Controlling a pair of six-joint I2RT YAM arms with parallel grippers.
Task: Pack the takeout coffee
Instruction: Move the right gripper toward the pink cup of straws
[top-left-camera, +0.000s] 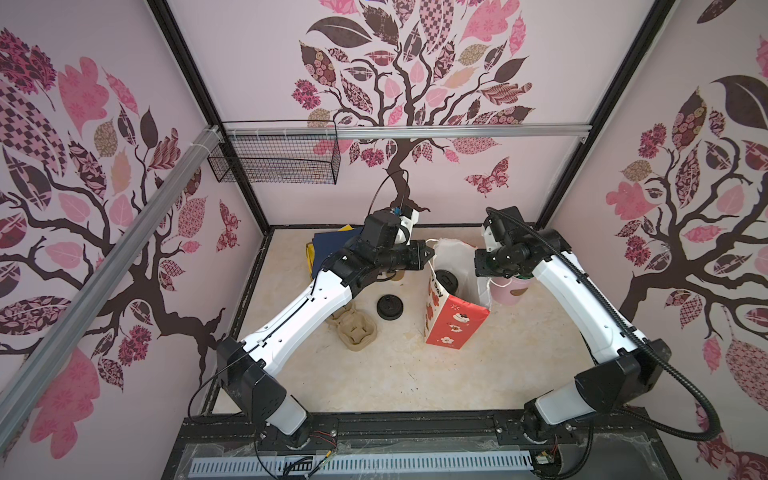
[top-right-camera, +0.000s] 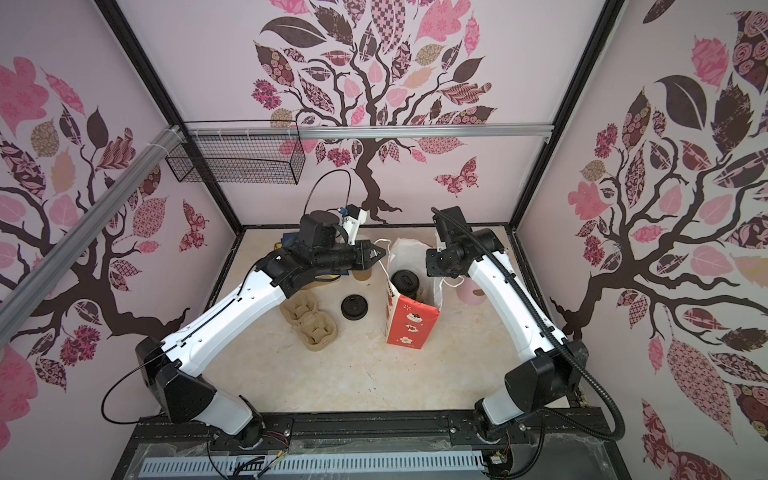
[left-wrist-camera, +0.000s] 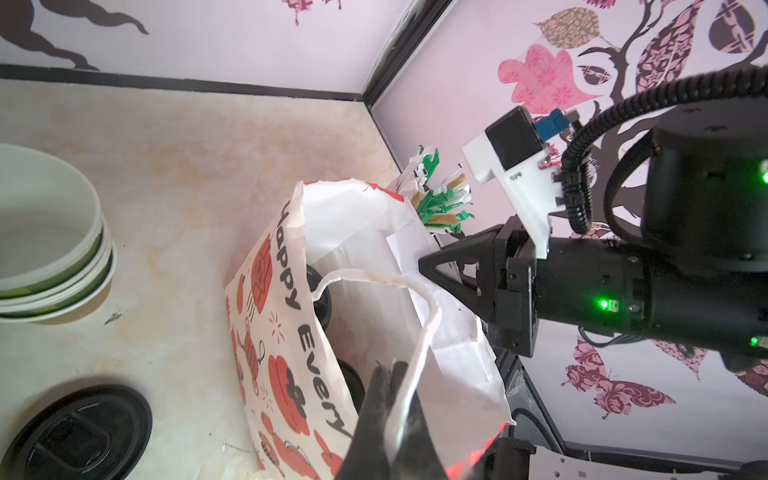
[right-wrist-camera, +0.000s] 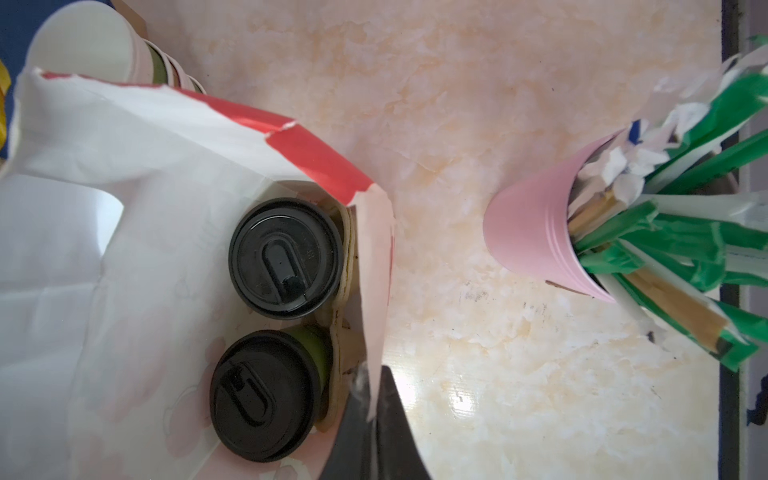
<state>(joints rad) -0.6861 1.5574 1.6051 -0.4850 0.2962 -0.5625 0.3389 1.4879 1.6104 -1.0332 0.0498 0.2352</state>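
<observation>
Left part of the counter (top-left-camera: 374, 374): one empty tan moulded-pulp cup carrier (top-left-camera: 353, 328), then a loose round black plastic lid (top-left-camera: 390, 306) just right of it. Nothing touches either.

The left arm rises from the near edge, forearm stretched toward the far edge, wrist turned flat and pointing right. The left gripper (top-right-camera: 382, 252) is clenched on the white twisted-paper handle (left-wrist-camera: 365, 275) of the red and white printed paper bag (top-left-camera: 453, 320). The left wrist view shows the handle running in between its fingers.

The bag stands upright mid-counter toward the far edge, mouth open. At its bottom are the two small green paper cups with round black plastic sip lids, one (right-wrist-camera: 286, 257) beside the other (right-wrist-camera: 266, 395), both upright in a tan pulp tray (right-wrist-camera: 347, 249). So the coffee looks packed, and the likely step is steadying or lifting the bag.

The right gripper (left-wrist-camera: 424, 266) is pinched tight on the bag's opposite rim, with the paper wall between its fingers in the right wrist view. A grip on each side probably keeps the thin bag from collapsing or tipping onto the cups. The right arm comes from the near right corner, elbow out toward the right edge, wrist bent left and down to the rim.

Right of the bag, apart from it and untouched, stands a pink paper cup of wrapped straws (right-wrist-camera: 536, 245).
</observation>
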